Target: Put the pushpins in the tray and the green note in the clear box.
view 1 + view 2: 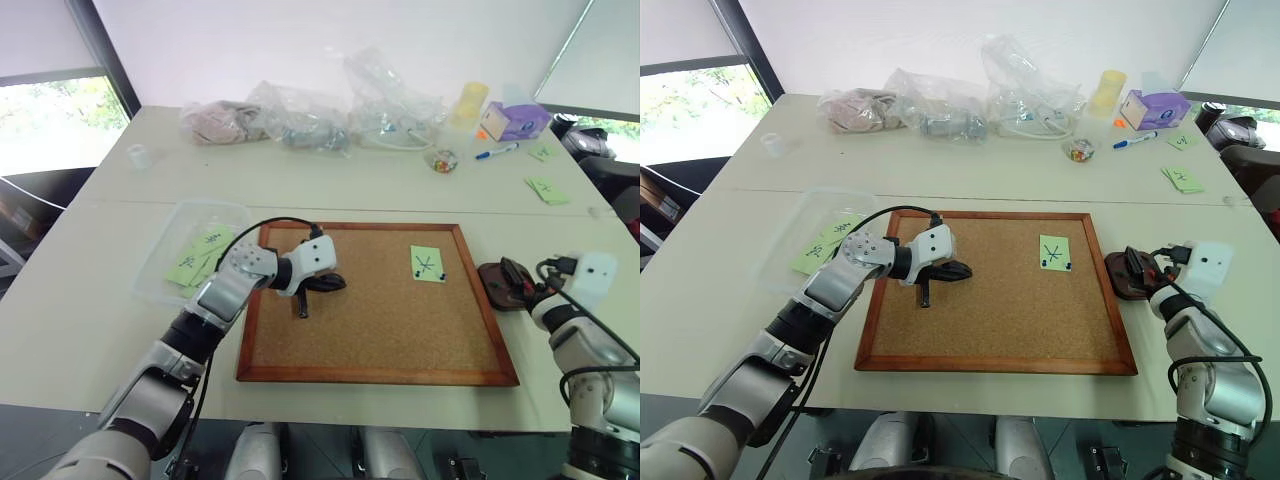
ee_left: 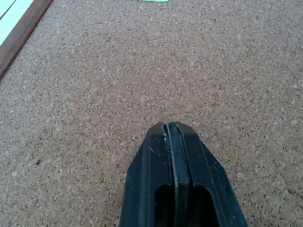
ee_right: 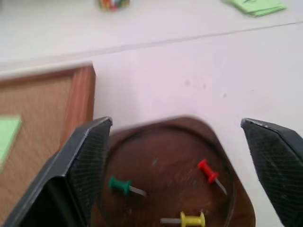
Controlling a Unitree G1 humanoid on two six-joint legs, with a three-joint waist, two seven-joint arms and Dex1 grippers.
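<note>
Right gripper (image 3: 177,156) hangs spread and empty over the tray (image 3: 236,189), three pushpins (image 3: 209,171) in the dish. Green note (image 1: 428,263) is on the cork board (image 1: 380,310), just left of the tray, likely two dark pins along its lower edge; right arm nearer. Left gripper (image 1: 322,287) clenched, empty, mid-board.

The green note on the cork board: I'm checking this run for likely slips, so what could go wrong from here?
1. The green note is pinned by two dark pushpins along its lower edge; pulling the paper first could tear it.
2. The shut left hand rests low over the cork board and might scrape it.
3. The open right hand hovers close over the tray holding loose pins and could knock it.
</note>
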